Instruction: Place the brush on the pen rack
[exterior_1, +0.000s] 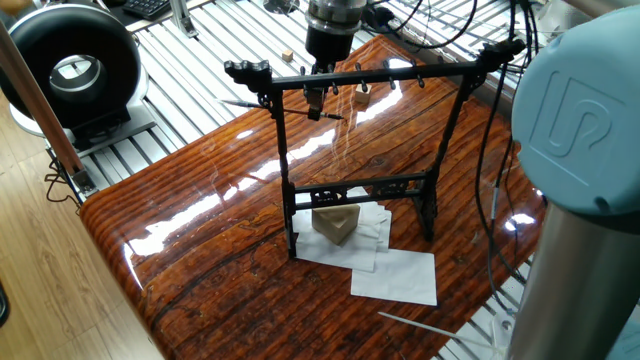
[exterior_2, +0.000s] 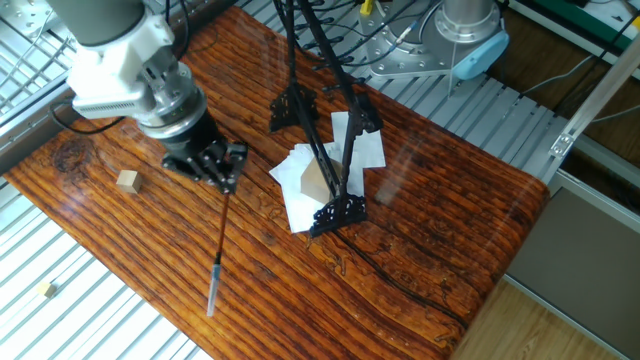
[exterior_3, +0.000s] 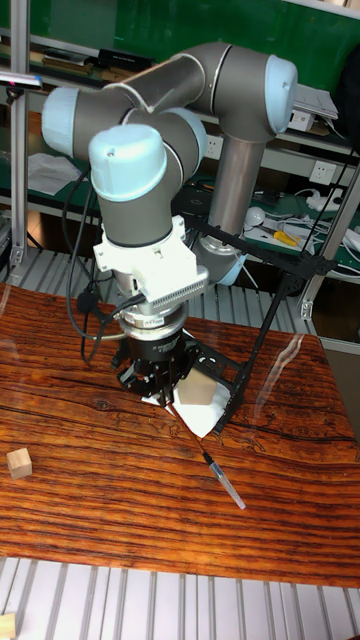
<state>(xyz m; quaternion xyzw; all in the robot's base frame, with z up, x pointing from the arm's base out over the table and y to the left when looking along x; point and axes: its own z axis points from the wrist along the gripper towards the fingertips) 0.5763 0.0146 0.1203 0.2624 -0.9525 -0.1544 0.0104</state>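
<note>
Tall fixed view first: we see the gripper (exterior_3: 163, 385) clamped on the upper end of the brush (exterior_3: 213, 470), which slants down from the jaws with its pale tip above the wooden table (exterior_3: 100, 500). From the other fixed view, we find the brush (exterior_2: 218, 262) beside the pen rack (exterior_2: 318, 130), not on its pegs, with a small wooden cube (exterior_2: 126, 180) lying well apart

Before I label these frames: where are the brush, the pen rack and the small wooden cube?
brush (exterior_2: 220, 255), the other fixed view, mid shaft.
pen rack (exterior_1: 380, 75), one fixed view, top crossbar.
small wooden cube (exterior_2: 127, 180), the other fixed view, top face.
</note>
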